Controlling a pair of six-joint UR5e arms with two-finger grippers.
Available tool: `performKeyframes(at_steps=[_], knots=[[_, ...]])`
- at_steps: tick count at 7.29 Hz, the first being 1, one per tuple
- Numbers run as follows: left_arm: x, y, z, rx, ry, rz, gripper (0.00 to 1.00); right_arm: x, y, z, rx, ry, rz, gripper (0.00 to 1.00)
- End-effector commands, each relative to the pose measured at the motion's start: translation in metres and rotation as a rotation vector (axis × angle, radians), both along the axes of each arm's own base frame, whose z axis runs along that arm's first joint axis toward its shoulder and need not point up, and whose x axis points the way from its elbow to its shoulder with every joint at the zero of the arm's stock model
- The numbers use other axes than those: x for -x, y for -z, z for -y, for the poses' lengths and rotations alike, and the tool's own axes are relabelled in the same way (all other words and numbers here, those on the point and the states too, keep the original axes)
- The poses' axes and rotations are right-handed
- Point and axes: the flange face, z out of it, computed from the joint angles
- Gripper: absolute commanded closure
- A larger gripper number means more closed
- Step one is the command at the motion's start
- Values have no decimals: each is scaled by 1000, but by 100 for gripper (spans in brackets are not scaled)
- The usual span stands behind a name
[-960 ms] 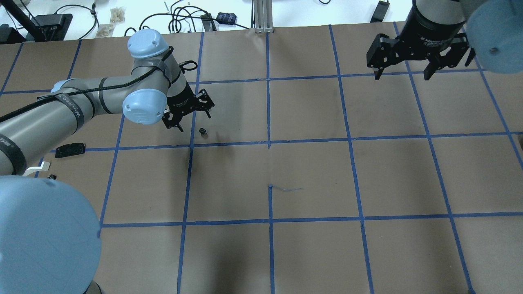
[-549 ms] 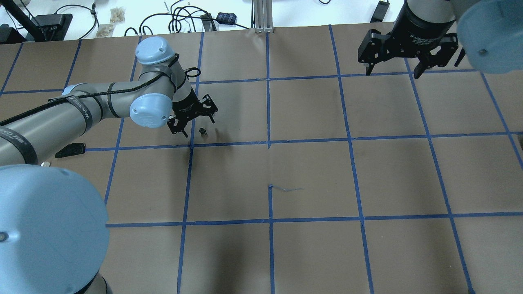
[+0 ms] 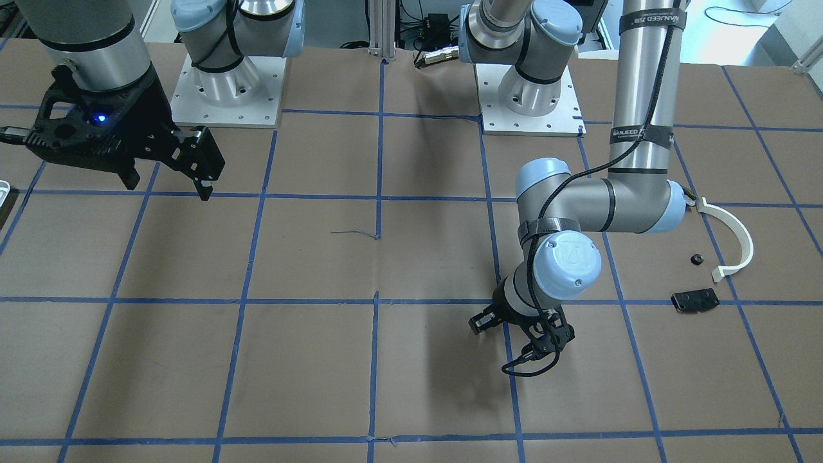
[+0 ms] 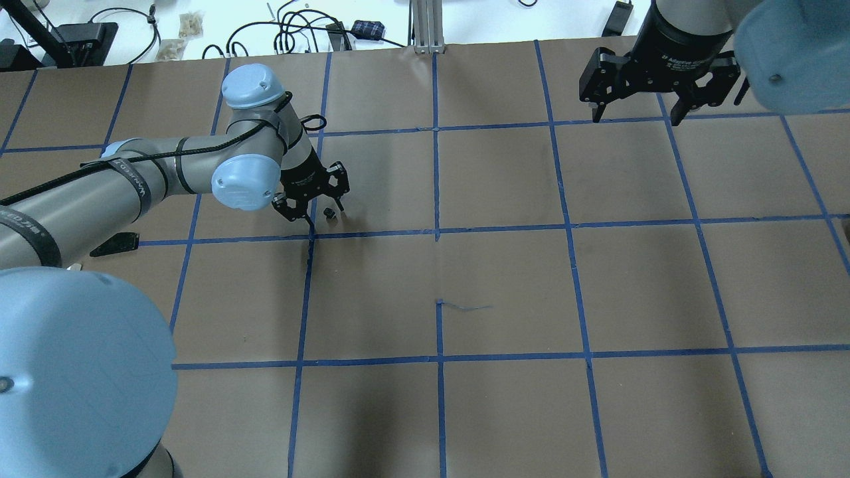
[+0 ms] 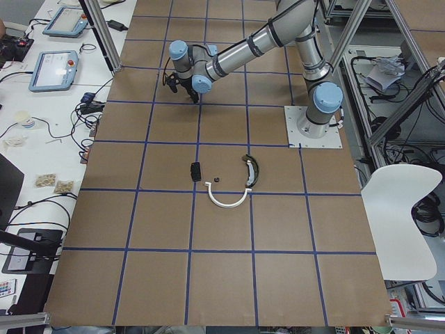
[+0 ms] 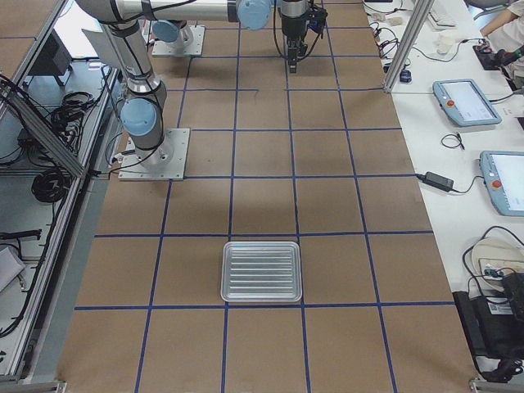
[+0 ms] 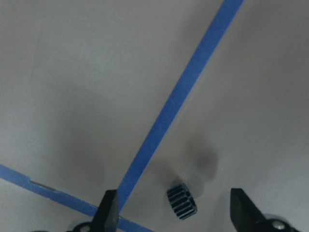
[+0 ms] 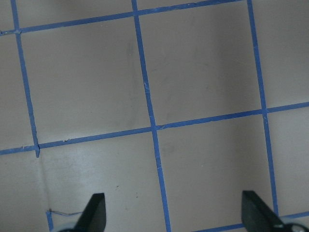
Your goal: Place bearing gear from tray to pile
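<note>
Where the bearing gear (image 7: 182, 201) lies: loose on the brown-paper surface (image 4: 597, 285), just beside a blue tape line, in the half toward the robot's left end and a little toward the operators' edge.
Left gripper (image 7: 175, 212): low over the gear, jaws apart, one finger on each side of it. Neither finger appears to touch it, and it is not clamped.
Right gripper (image 4: 633, 121): held above the surface toward the right end and the operators' edge, jaws apart, holding nothing.
Tray (image 6: 262, 272): a ribbed metal tray near the surface's right end, with no part visible in it.
Pile (image 5: 236, 200): toward the left end, well apart from the gear. It is a loose cluster of a white half-ring (image 3: 744, 235), a dark curved piece (image 5: 252, 169), a flat black plate (image 3: 694, 300) and a small dark part (image 3: 696, 259) too small to identify.
Done so far: judging by where it lies, the gear is off the tray but short of the pile.
Left to do: close on the gear, lift it, carry it toward the left end and set it among the pile's parts.
Progress estimate: somewhere around the middle, with the last pick and carry not yet made.
</note>
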Motion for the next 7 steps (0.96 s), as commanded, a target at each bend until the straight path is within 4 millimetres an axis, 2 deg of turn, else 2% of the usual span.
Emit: performKeyframes(at_steps=[1, 3, 4, 6, 7], knots=[[-1, 1, -1, -6, 10, 5, 100, 0, 5, 3, 7, -3, 1, 0], [-1, -7, 2, 9, 25, 7, 100, 0, 7, 0, 4, -5, -4, 0], [-10, -26, 4, 23, 103, 3, 100, -1, 7, 0, 6, -7, 6, 0], [-70, -74, 16, -8, 271, 56, 100, -2, 8, -1, 3, -8, 8, 0], [-100, -93, 12, 0, 339, 62, 100, -1, 8, -1, 4, -8, 5, 0]])
